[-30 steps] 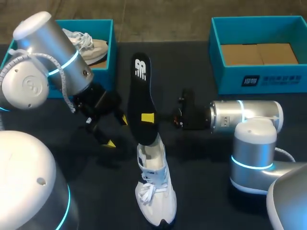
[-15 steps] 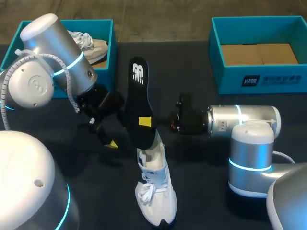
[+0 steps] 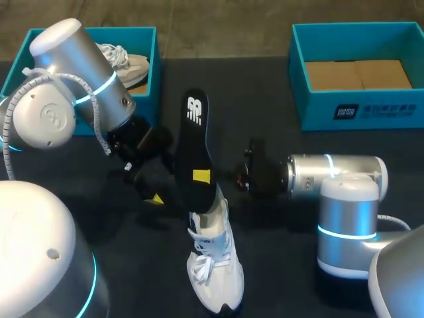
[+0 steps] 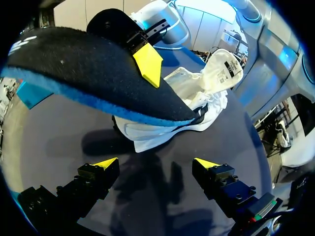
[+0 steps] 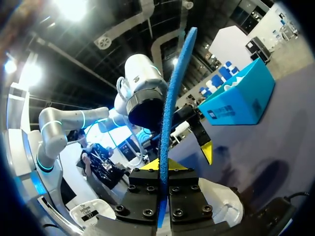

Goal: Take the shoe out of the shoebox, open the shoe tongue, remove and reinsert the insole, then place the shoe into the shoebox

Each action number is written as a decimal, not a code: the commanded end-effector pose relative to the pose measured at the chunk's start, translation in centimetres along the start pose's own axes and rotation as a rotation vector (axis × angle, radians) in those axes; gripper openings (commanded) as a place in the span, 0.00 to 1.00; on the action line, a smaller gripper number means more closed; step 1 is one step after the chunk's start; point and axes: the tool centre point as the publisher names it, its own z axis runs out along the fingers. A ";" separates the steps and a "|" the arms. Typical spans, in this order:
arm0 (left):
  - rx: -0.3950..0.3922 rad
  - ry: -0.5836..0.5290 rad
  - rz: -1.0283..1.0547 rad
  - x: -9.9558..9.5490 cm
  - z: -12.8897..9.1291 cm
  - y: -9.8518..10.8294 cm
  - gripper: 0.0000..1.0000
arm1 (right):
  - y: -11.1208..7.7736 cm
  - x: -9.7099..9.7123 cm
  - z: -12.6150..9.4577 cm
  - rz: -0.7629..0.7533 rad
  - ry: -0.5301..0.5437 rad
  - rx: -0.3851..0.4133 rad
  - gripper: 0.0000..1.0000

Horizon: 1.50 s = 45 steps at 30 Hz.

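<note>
The black insole point(image 3: 194, 142) stands tilted above the heel of the white shoe point(image 3: 213, 265), which lies on the dark table with its toe toward the front edge. My right gripper point(image 3: 202, 176) is shut on the insole's lower part; in the right wrist view the insole's blue edge point(image 5: 173, 98) rises from between the shut fingers of that gripper point(image 5: 164, 164). My left gripper point(image 3: 162, 182) is open just left of the insole. In the left wrist view the open left gripper point(image 4: 156, 164) has the insole point(image 4: 88, 73) and the shoe point(image 4: 197, 93) ahead of it, and nothing between its fingers.
A blue shoebox point(image 3: 154, 79) at the back left holds another pale shoe point(image 3: 126, 63). A second blue box point(image 3: 364, 109) with a cardboard bottom stands at the back right. Dark table surface lies between the two boxes.
My left arm has moved only slightly toward the insole. The insole, held by the right gripper, shifted a little left and then back right; both grippers kept their state.
</note>
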 end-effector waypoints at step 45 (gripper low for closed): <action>-0.058 -0.029 -0.084 2.2 1.5 -0.9 1.00 | 0.2 0.1 -0.7 -0.013 -0.037 0.000 0.00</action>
